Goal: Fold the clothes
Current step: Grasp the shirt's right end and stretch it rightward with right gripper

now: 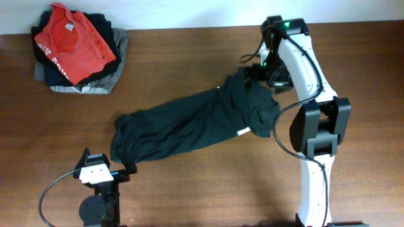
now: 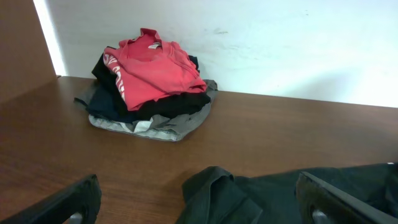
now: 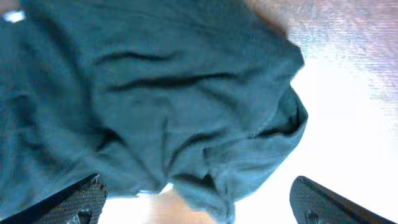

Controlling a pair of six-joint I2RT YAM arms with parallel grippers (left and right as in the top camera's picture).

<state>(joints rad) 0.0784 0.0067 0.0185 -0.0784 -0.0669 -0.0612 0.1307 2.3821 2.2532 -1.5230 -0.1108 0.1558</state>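
Clothes (image 1: 183, 126) spread across table (image 1: 208, 189) (wrinkled) | both jaws wide

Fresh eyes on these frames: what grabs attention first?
The dark garment sprawls crumpled and unfolded, diagonally across the middle of the table. At the top left of the overhead view sits a pile of clothes topped by a red T-shirt, the only bright colour. Both grippers stand open and empty: the right gripper over the garment's right end, the left gripper at its near-left end.

Brown table (image 1: 189, 189): dark garment (image 1: 183, 126) centre, red-topped stack (image 1: 76, 47) at corner.
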